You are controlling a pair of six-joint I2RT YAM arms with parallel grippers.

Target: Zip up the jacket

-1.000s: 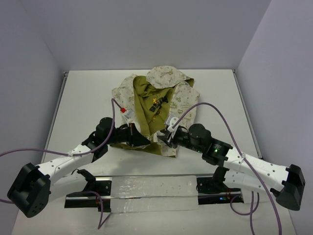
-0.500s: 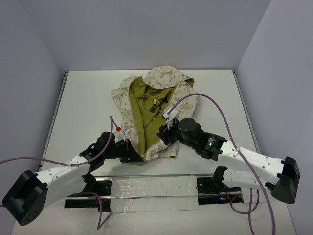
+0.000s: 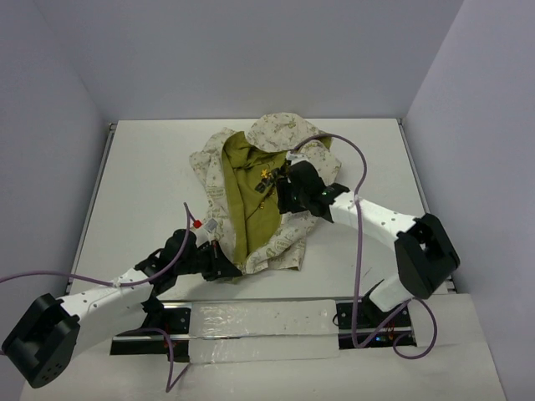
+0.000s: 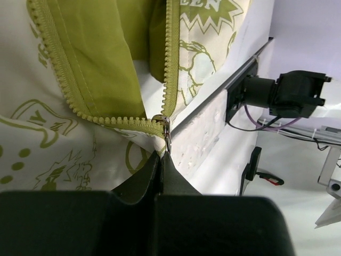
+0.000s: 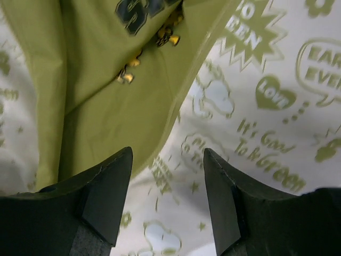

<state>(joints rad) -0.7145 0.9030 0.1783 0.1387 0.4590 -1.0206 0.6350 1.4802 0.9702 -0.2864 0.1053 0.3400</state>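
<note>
White bench (image 3: pixel 142 167) carries the jacket (image 3: pixel 288 129), lying unzipped. The left end effector (image 4: pixel 161 160) pinches the zipper pull (image 4: pixel 167 136) at the jacket's hem. The right end effector (image 5: pixel 168 160) hovers wide above the jacket's front panel. Zipping seems barely begun; next, hold the cloth taut and draw the pull hoodward.

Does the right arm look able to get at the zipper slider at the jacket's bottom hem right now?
Probably not: the left hand is shut on the zipper slider, covering its pull. The right hand hangs open farther up the jacket.
</note>
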